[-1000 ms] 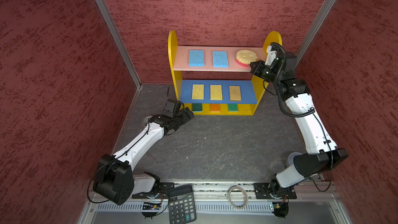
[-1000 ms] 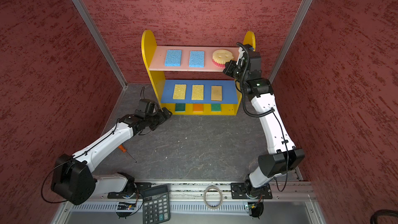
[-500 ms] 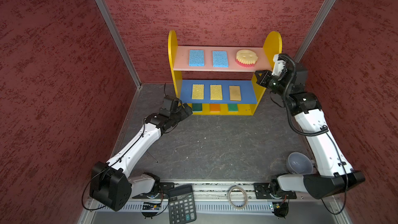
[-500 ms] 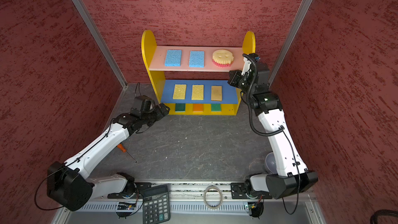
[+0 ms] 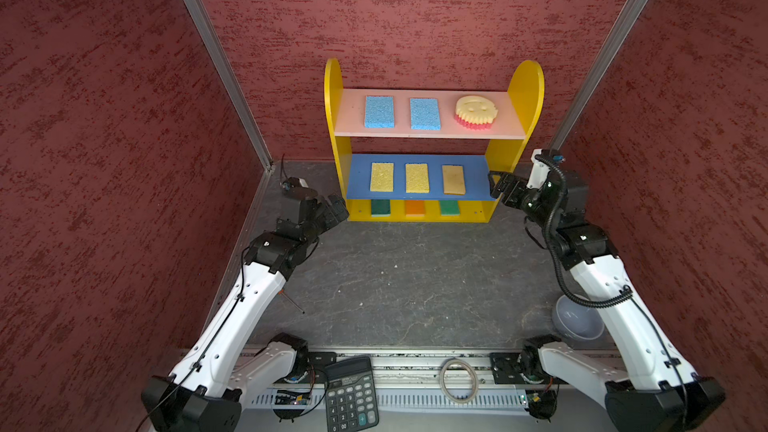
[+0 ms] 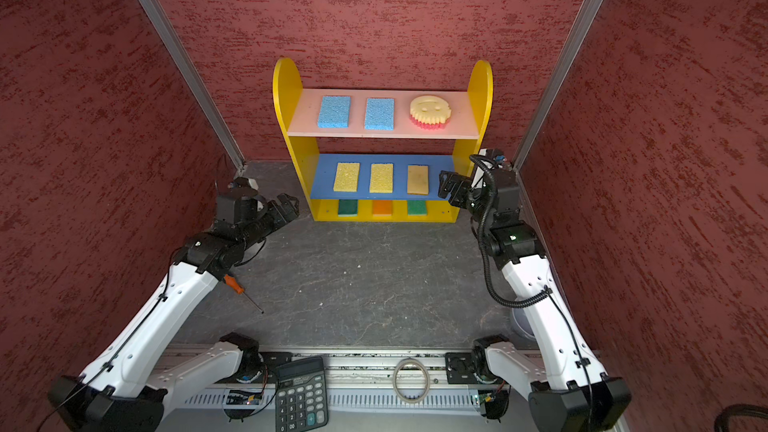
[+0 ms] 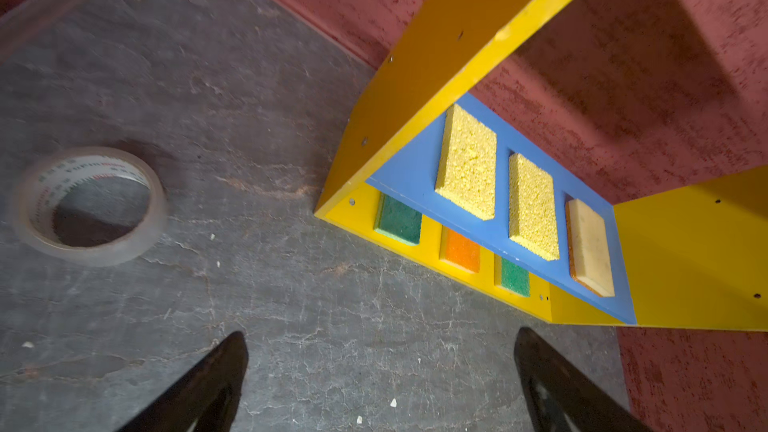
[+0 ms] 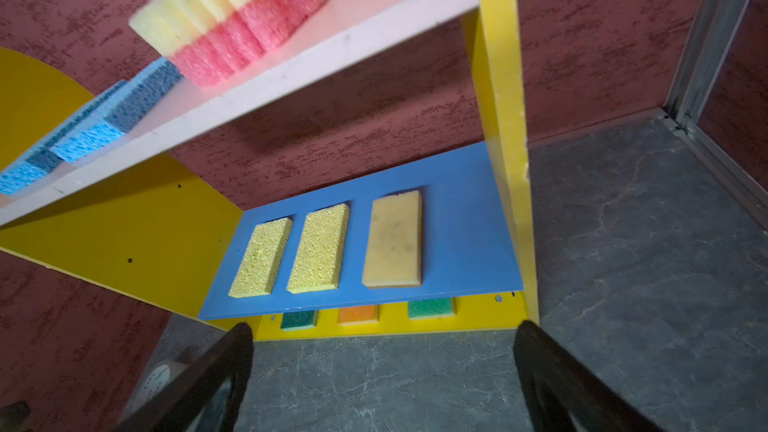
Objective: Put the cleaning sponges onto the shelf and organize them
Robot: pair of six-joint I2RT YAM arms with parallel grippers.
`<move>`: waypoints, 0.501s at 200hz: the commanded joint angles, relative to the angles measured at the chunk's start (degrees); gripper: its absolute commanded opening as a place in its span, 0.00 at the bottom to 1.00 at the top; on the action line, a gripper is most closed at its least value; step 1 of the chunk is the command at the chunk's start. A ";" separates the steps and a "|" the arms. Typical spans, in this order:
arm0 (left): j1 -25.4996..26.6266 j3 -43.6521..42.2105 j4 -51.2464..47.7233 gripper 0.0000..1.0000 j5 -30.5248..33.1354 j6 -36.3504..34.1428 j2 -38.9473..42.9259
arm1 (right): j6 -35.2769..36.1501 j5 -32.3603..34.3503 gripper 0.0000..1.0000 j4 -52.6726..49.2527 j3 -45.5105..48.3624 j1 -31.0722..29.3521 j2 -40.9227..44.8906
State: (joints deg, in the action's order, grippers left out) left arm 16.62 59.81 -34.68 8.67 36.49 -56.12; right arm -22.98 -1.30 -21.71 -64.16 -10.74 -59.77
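Observation:
The shelf point(image 5: 525, 89) stands against the back wall. On its pink top board lie two blue cleaning sponges point(image 5: 379, 111) point(image 5: 424, 113) and the round smiley one point(image 5: 476, 112). The blue middle board carries two yellow sponges point(image 5: 381, 177) point(image 5: 417, 177) and a tan one point(image 5: 453, 179). Green point(image 5: 380, 207), orange point(image 5: 414, 207) and green point(image 5: 449, 207) sponges sit on the bottom. My left gripper point(image 5: 336, 207) hangs open off the shelf's left front corner, empty point(image 7: 380, 351). My right gripper point(image 5: 496, 187) is open and empty by the middle board's right end point(image 8: 382, 342).
A tape roll point(image 7: 89, 205) lies on the floor left of the shelf. An orange-handled screwdriver point(image 6: 241, 290) lies under the left arm. A grey bowl point(image 5: 577, 320) sits at the right front. A black calculator point(image 5: 351, 392) and a ring point(image 5: 458, 380) rest on the front rail.
My right gripper has pulled away from the smiley sponge on the top board, come down to the middle board's level and opened. The left arm has risen and moved to the left.

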 commanded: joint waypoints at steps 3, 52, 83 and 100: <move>-0.65 -4.47 6.66 0.99 6.01 -3.91 5.03 | 3.62 1.98 0.99 10.15 6.33 0.22 4.21; -1.01 -21.33 27.38 1.00 12.07 -19.13 13.10 | 9.65 -0.36 0.99 28.02 23.82 0.22 11.29; -0.98 -28.45 34.37 0.99 0.46 -33.02 15.39 | 9.31 4.58 0.99 32.16 31.49 0.27 12.95; -0.98 -30.69 35.97 0.99 1.07 -35.35 15.56 | 9.36 7.26 0.99 31.24 33.53 0.21 12.56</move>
State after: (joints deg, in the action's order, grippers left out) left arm 15.92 30.89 -6.94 13.06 11.00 -41.78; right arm -14.76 0.82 4.56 -32.45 -10.74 -47.62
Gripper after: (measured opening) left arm 0.994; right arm 0.989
